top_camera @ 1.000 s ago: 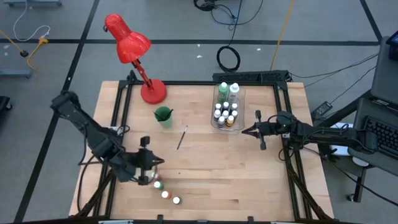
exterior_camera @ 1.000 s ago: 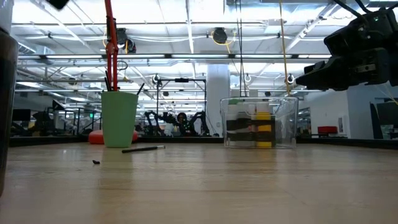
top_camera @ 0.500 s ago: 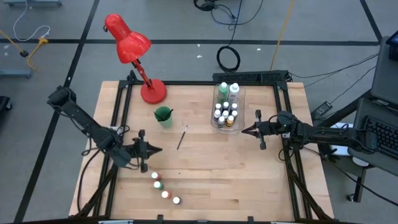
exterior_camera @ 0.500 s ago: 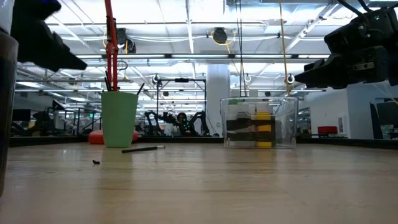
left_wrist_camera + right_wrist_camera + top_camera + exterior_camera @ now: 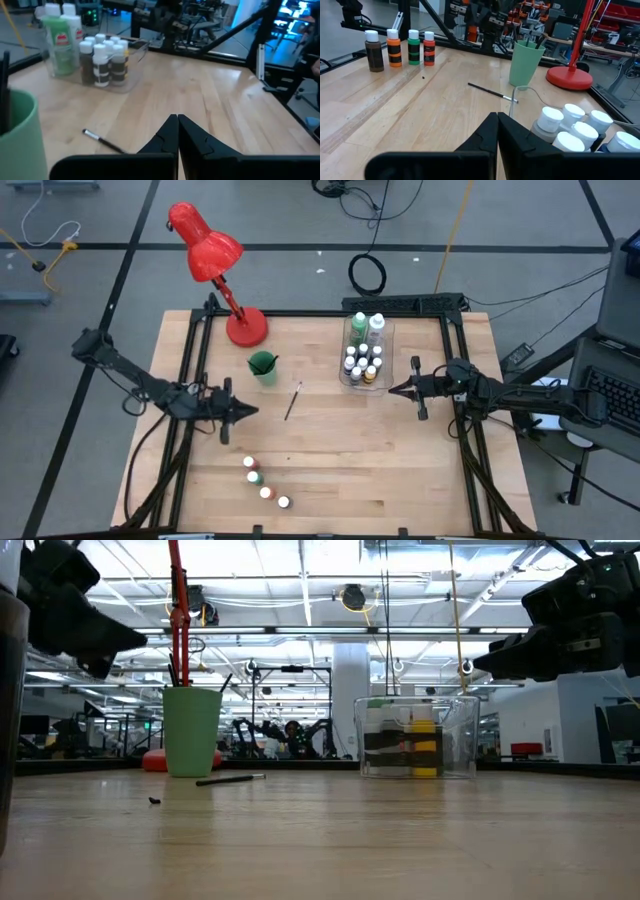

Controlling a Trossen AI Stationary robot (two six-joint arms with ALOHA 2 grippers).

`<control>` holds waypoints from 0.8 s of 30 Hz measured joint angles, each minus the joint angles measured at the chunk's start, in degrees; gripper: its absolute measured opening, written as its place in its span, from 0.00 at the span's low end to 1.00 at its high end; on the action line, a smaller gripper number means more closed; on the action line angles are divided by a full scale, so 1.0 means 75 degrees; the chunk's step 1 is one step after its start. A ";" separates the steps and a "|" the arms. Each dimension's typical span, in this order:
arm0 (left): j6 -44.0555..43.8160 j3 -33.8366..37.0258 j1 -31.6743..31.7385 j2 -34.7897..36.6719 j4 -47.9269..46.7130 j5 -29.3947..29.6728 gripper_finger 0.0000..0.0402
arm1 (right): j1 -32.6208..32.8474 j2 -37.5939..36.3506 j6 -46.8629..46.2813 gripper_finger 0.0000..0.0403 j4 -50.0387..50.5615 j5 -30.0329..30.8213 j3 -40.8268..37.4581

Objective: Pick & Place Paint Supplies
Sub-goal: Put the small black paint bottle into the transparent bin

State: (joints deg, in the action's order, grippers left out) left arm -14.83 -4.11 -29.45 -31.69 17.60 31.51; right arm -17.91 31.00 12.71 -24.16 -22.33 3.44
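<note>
Four tiny white-capped paint bottles [image 5: 265, 483] stand in a slanting row near the table's near edge; the right wrist view shows these bottles [image 5: 400, 47] as brown, orange, green and red. More bottles [image 5: 363, 363], with a green one and a white one, stand in the clear bin [image 5: 365, 345]. One thin dark paintbrush [image 5: 293, 401] lies flat mid-table; others stick out of the green cup [image 5: 263, 366]. My left gripper [image 5: 245, 411] hovers shut and empty left of the brush. My right gripper [image 5: 392, 390] hovers shut and empty beside the bin.
A red desk lamp [image 5: 225, 285] stands on its base at the far left of the table. Black frame rails [image 5: 195, 380] run along the table's edges. Bare wood [image 5: 380, 460] lies between the bottle row and the right arm.
My left gripper has come down from high above the row of four bottles and swung toward the table's far edge; it now sits level, pointing to the right. The bottles stand where they were. The right arm has kept still.
</note>
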 joint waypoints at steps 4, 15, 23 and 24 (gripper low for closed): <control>-0.0239 0.0227 0.0164 -0.0019 0.0027 -0.0311 0.01 | 0.0000 -0.0002 -0.0039 0.01 0.0000 0.0000 0.0001; 0.0322 0.0334 0.0196 -0.0022 -0.0036 -0.0625 0.02 | 0.0000 -0.0001 0.0015 0.01 -0.0005 0.0003 0.0000; 0.0314 0.0334 0.0195 -0.0022 -0.0320 -0.0677 0.00 | 0.0001 -0.0002 0.0007 0.01 -0.0006 0.0000 0.0000; 0.0307 0.0334 0.0195 -0.0022 -0.0320 -0.0619 0.01 | 0.0000 -0.0001 0.0012 0.01 -0.0008 0.0000 0.0001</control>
State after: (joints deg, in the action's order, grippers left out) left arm -12.52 -1.61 -27.99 -31.86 15.20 26.87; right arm -17.91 31.00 12.80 -24.22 -22.33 3.45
